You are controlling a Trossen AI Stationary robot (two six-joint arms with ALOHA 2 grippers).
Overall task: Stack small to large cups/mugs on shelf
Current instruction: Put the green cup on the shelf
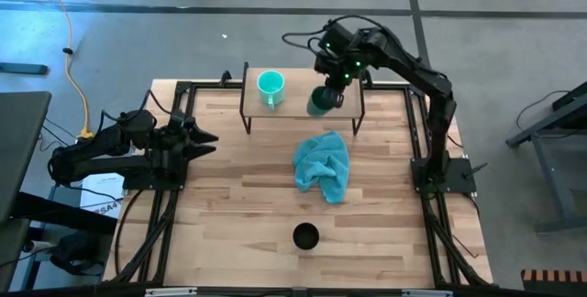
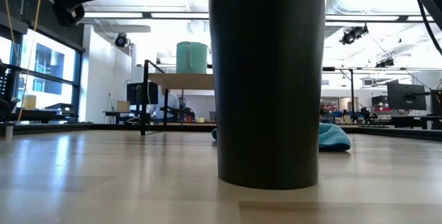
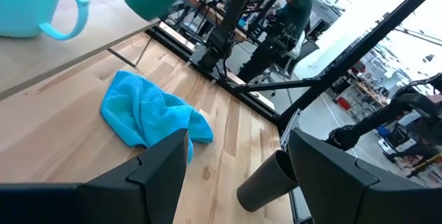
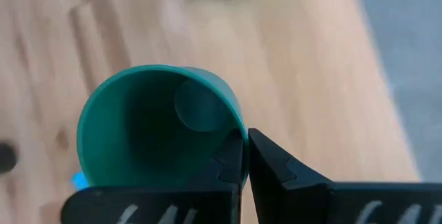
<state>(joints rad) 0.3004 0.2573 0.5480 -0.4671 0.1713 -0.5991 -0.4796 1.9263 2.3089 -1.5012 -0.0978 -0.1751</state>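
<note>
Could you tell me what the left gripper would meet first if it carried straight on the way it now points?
Probably the right arm's base or the frame beside it: the open left gripper points across the table that way, and it sits high enough above the tabletop to pass over the teal cloth.

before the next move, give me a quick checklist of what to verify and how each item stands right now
1. Right gripper grip on the dark green cup: fingers pinch its rim, shut. ok.
2. Green cup over the shelf: it hangs above the board's right part. ok.
3. Turquoise mug upright on the shelf's left part, apart from the green cup. ok.
4. Green cup's base touching the shelf: cannot tell.
5. Black cup upright on the table, near its front edge, not yet on the shelf. not ok.
6. Left gripper open, waiting at the table's left, away from the teal cloth. ok.
</note>
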